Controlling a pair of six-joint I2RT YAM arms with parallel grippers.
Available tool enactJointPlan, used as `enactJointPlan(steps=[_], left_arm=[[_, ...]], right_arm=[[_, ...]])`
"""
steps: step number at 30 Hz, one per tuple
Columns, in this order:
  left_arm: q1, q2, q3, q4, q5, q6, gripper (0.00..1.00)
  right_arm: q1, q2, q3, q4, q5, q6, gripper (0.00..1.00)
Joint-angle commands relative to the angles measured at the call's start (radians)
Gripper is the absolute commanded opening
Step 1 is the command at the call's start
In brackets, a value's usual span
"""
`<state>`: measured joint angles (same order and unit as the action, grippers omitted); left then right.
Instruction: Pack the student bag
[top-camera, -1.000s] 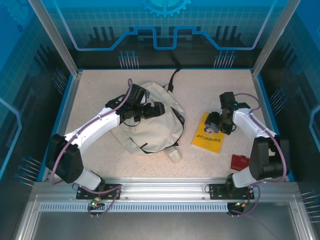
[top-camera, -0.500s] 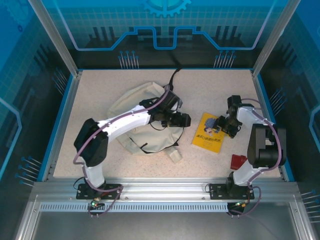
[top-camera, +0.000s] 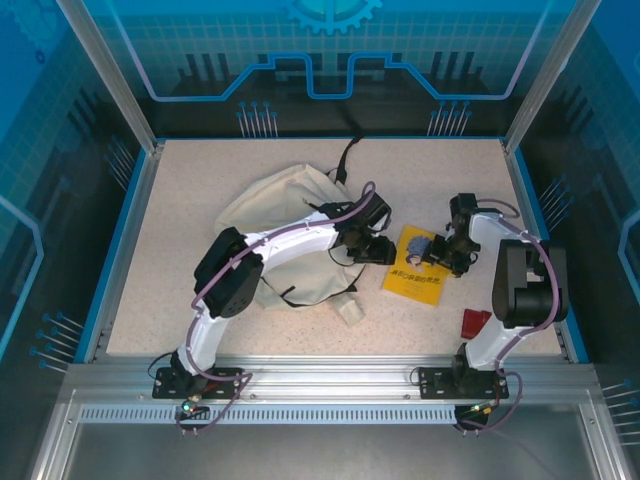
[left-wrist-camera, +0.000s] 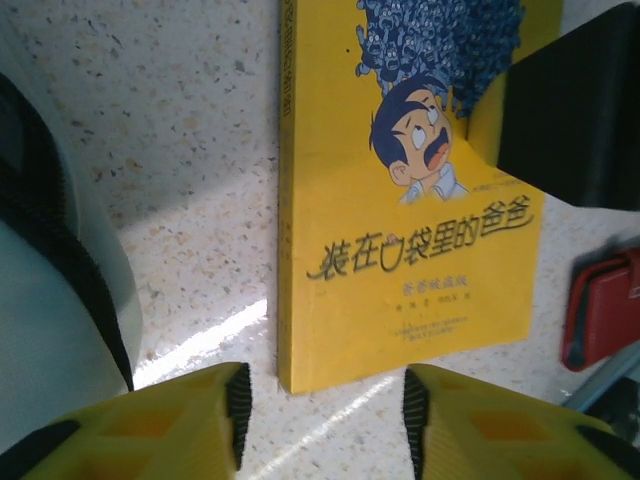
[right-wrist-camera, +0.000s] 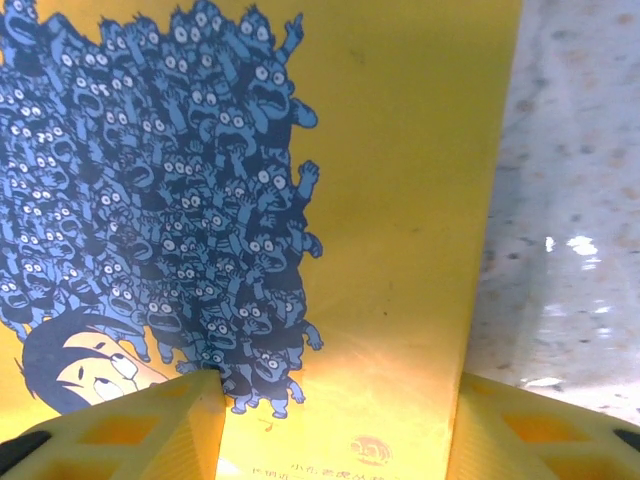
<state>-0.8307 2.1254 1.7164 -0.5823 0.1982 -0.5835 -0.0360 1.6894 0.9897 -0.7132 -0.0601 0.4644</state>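
Speckled worktop (top-camera: 180, 250), blue-walled cell: I judge nothing is packed yet. The yellow book (top-camera: 413, 272) lies flat outside the student bag (top-camera: 280, 215), which slumps just left of the book. My left jaws stand released and empty at the book's near corner. My right jaws are spread over the book's cover, gripping nothing. A small red case (top-camera: 477, 322) waits near the book's right side.

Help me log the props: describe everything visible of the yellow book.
The yellow book is a thin paperback, closed, lying flat and cover-up on the speckled table, right of the student bag with bare table between them. Its glossy cover shows a cartoon boy's head, a crowd of blue figures and a dark Chinese title. The right tool straddles one long edge; the left tool hovers open near a corner.
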Motion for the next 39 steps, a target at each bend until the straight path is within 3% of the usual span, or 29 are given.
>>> enactJointPlan(steps=[1,5,11,22,39], left_arm=[[-0.007,0.043,0.045,-0.065,-0.052,0.026,0.45],[-0.007,0.093,0.077,-0.099,-0.105,0.036,0.44],[-0.008,0.159,0.118,-0.113,-0.098,0.025,0.43],[-0.011,0.222,0.141,-0.131,-0.088,0.029,0.31],[-0.013,0.26,0.143,-0.158,-0.092,0.032,0.22]], right_arm=[[0.068,0.036,-0.002,-0.038,-0.028,-0.061,0.55],[0.102,0.028,-0.003,-0.043,-0.046,-0.09,0.54],[0.104,-0.013,-0.001,-0.04,-0.099,-0.083,0.56],[0.101,-0.017,-0.007,-0.035,-0.136,-0.072,0.55],[0.122,-0.193,0.039,-0.094,-0.232,-0.046,0.35]])
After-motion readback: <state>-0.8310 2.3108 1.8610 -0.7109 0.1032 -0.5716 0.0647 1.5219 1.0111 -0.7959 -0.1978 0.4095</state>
